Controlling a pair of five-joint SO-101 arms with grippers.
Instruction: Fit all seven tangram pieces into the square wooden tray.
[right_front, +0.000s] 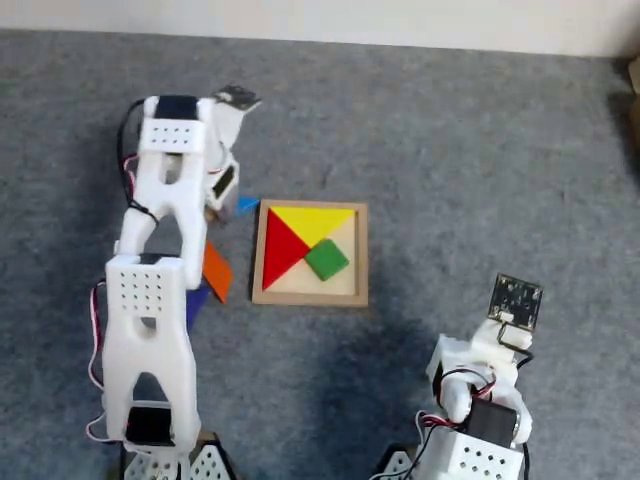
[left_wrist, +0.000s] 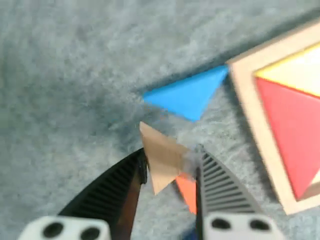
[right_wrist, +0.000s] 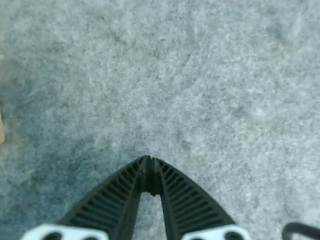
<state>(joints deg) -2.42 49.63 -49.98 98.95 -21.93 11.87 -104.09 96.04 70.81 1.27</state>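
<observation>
The square wooden tray lies mid-carpet and holds a yellow triangle, a red triangle and a green square. My left gripper is just off the tray's left side, shut on a tan triangle held between its fingers. Under it lies an orange piece, and a light blue triangle rests just beyond, by the tray's corner. My right gripper is shut and holds nothing, over bare carpet near the front right.
Left of the tray the orange piece and a dark blue piece lie partly under the left arm. The light blue triangle sits at the tray's far left corner. Grey carpet spreads all around.
</observation>
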